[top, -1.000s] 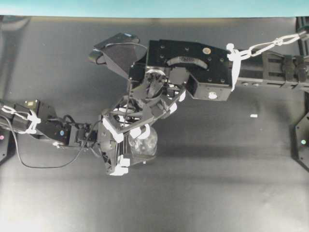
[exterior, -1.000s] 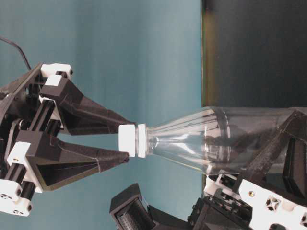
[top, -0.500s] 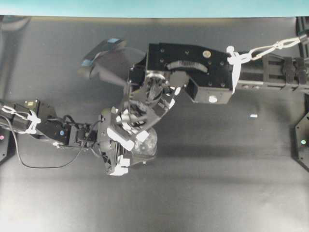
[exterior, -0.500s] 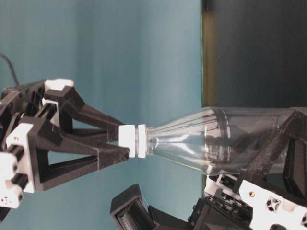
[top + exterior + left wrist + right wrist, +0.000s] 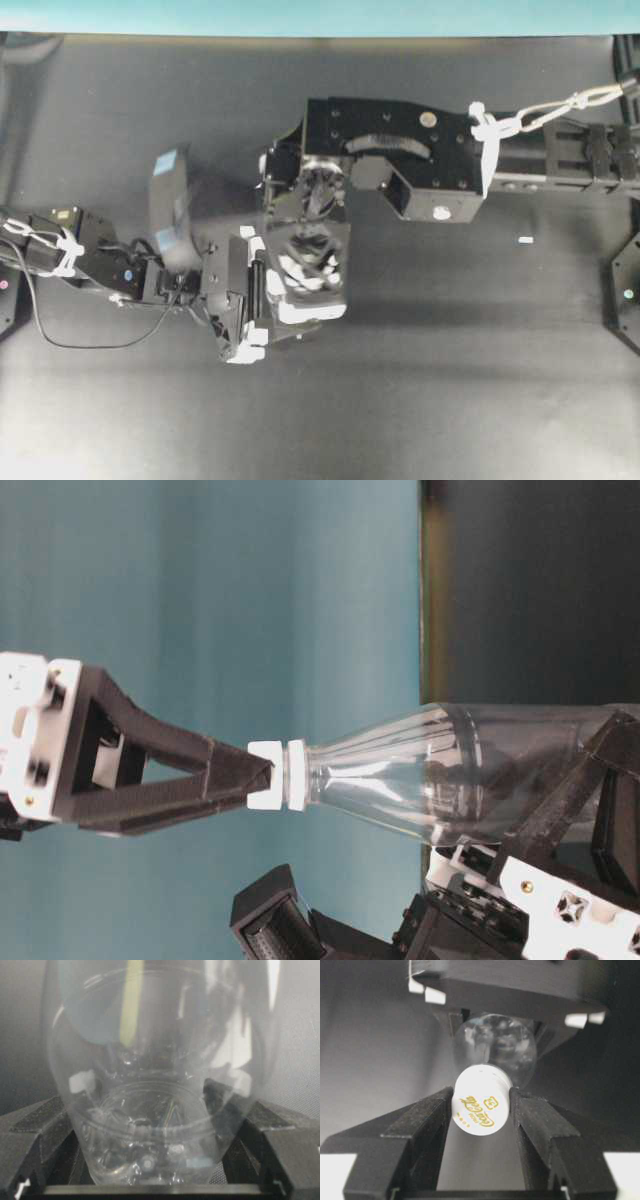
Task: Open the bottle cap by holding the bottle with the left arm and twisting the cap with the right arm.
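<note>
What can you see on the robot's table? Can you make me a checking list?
Surface: dark matte table, bottle held upright above it.
Job's things: clear bottle; white bottle cap on its neck.
Clutter: tiny white scrap.
Grippers: left gripper clamps the bottle's body; right gripper pinches the cap from both sides.
Cables: thin black cable loops by the left arm; white zip ties on the right arm.
Surroundings: teal wall behind.
</note>
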You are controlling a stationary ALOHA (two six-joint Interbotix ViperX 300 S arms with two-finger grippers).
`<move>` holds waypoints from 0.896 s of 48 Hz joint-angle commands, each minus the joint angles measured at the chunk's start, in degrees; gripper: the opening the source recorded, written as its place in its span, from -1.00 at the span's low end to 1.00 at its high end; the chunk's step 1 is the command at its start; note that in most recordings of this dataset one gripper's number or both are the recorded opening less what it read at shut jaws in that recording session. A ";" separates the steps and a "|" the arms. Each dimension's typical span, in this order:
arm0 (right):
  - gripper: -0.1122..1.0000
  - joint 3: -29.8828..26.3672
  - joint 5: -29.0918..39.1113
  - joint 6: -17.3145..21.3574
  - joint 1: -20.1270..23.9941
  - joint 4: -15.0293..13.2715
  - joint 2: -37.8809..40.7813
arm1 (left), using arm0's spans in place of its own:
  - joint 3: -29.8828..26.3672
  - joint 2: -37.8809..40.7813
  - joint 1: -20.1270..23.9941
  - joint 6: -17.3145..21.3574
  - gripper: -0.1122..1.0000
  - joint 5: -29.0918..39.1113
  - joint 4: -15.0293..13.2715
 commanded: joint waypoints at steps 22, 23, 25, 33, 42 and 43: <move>-0.14 0.53 -0.53 -9.58 0.88 0.18 -0.53 | 0.09 0.26 -0.18 -0.18 0.67 0.35 0.26; -0.14 0.53 -0.62 -9.58 0.88 0.18 -0.53 | 0.09 0.35 -0.18 -0.18 0.67 0.35 0.26; -0.14 0.62 -0.97 -9.32 0.88 0.18 -0.62 | 0.09 0.26 -0.18 -0.18 0.67 0.35 0.26; -0.14 1.76 -3.16 -9.32 0.79 0.18 -1.41 | 0.09 0.26 -0.18 -0.18 0.67 0.35 0.26; -0.14 3.96 -4.48 -8.96 0.79 0.18 -2.64 | 0.09 0.26 -0.18 -0.18 0.67 0.35 0.26; -0.14 4.13 -4.66 -8.96 0.79 0.18 -2.81 | 0.09 0.26 -0.18 -0.18 0.67 0.35 0.26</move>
